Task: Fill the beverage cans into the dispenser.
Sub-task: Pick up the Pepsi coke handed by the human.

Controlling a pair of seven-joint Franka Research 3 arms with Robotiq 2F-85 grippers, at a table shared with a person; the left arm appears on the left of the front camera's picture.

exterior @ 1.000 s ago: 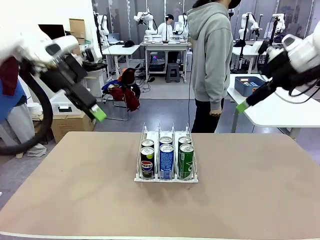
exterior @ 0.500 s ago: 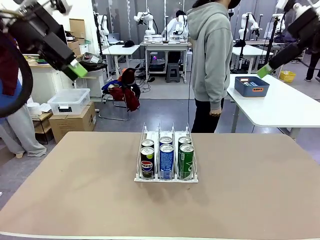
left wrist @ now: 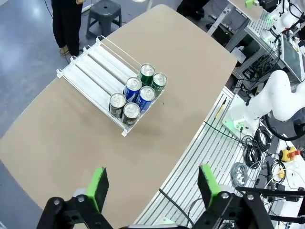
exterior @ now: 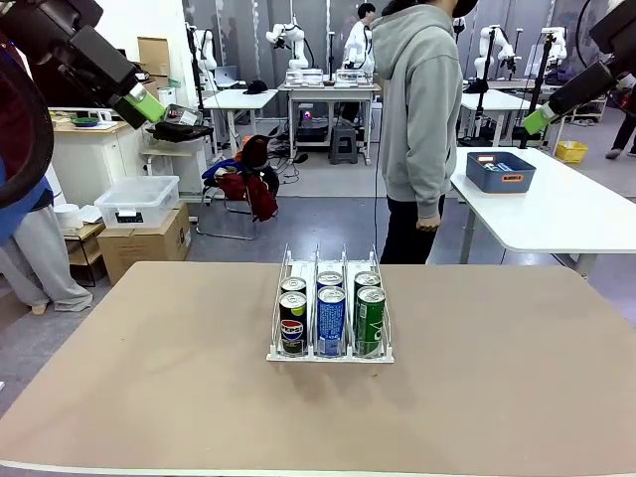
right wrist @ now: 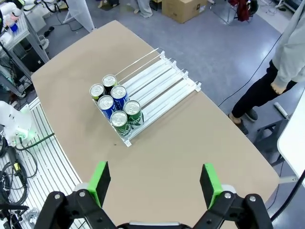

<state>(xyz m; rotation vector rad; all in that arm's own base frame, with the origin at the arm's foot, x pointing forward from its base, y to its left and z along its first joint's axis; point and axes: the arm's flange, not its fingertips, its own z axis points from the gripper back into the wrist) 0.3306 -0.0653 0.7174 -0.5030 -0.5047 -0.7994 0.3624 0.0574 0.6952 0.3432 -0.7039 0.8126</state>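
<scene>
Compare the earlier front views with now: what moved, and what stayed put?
The left tool rose and drew back toward the robot's left; the right tool rose toward its right. Both are open and empty. The six cans in the dispenser and the person stayed put.

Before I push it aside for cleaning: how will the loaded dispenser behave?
The dispenser probably slides flat on its wide base, not tipping. Six cans crowd one end, so likely heavier there. It looks thin-walled, so may flex.
</scene>
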